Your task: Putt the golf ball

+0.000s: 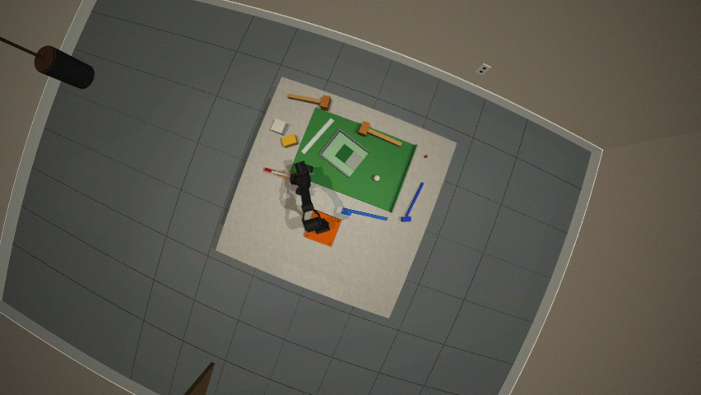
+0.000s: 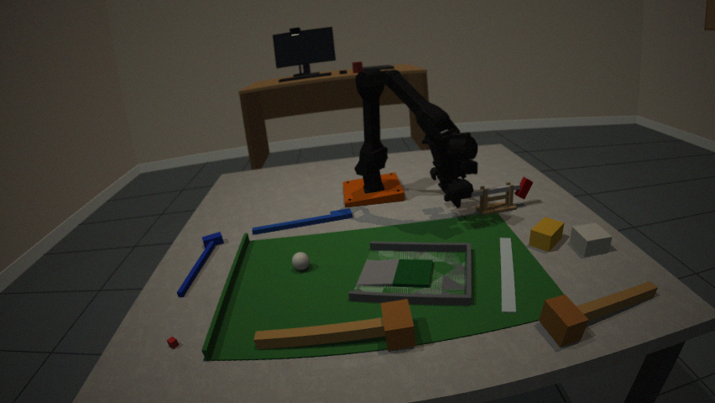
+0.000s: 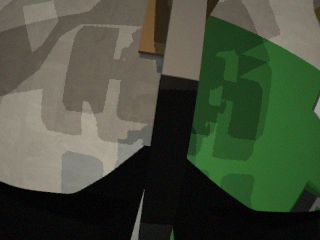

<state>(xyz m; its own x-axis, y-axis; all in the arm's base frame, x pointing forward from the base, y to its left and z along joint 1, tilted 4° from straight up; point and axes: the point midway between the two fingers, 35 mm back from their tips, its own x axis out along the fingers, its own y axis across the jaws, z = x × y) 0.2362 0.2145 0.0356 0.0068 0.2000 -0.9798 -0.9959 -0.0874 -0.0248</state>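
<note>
Exterior view: gripper (image 2: 457, 196) clenched on red putter (image 2: 502, 193) grip end, shaft resting on small wooden rack (image 2: 496, 199) at far right of green mat (image 2: 310, 305). Not yet lifted. Golf ball (image 2: 300, 260) unmoved, left of raised green (image 2: 413, 272). Lift, carry, putt all remaining.

The claw (image 1: 297, 169) grips the red putter (image 1: 276, 171) beside the green mat (image 1: 373, 166).

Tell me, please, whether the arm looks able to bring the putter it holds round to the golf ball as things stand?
Probably yes: the gripper is shut on the putter, and open green mat lies between it and the ball.
</note>
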